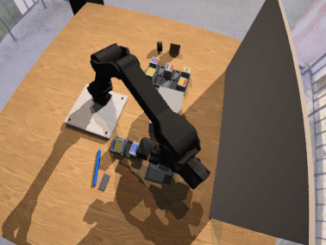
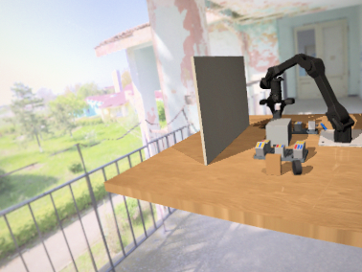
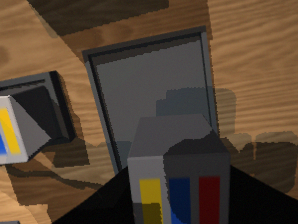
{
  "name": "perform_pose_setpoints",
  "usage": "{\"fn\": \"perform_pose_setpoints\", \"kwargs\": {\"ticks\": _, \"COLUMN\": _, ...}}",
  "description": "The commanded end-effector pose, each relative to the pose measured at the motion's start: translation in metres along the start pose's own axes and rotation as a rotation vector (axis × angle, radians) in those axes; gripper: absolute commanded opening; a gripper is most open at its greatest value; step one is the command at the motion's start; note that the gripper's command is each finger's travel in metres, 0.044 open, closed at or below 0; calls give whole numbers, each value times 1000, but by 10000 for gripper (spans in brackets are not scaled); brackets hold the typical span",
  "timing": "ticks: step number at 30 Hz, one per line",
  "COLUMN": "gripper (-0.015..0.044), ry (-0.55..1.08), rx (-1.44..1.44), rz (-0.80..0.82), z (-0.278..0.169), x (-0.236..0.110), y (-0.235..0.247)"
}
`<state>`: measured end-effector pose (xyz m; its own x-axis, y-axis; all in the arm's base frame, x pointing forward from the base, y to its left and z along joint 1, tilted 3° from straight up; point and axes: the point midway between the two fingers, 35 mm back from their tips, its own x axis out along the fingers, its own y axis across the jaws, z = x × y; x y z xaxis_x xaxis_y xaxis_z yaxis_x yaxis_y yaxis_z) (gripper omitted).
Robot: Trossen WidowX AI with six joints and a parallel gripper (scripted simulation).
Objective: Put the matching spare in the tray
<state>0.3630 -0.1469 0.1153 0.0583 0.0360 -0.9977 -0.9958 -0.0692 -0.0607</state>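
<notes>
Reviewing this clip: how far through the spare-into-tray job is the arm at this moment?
Done: a spare with yellow, blue and red stripes is picked, clamped in the gripper. In hand: the wrist view shows it above the grey tray, which has nothing in it yet. Left: lower it in, open the jaws and retreat. Whether its code matches the mounted unit cannot be told here.
</notes>
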Motion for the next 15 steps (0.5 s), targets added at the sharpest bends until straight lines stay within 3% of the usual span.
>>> {"fn": "perform_pose_setpoints", "kwargs": {"ticks": 1, "gripper": 0, "ry": -1, "rx": 4, "rz": 1, "z": 0, "x": 4, "y": 0}}
{"fn": "perform_pose_setpoints", "kwargs": {"ticks": 15, "gripper": 0, "ry": -1, "rx": 4, "rz": 2, "z": 1, "x": 13, "y": 1}}
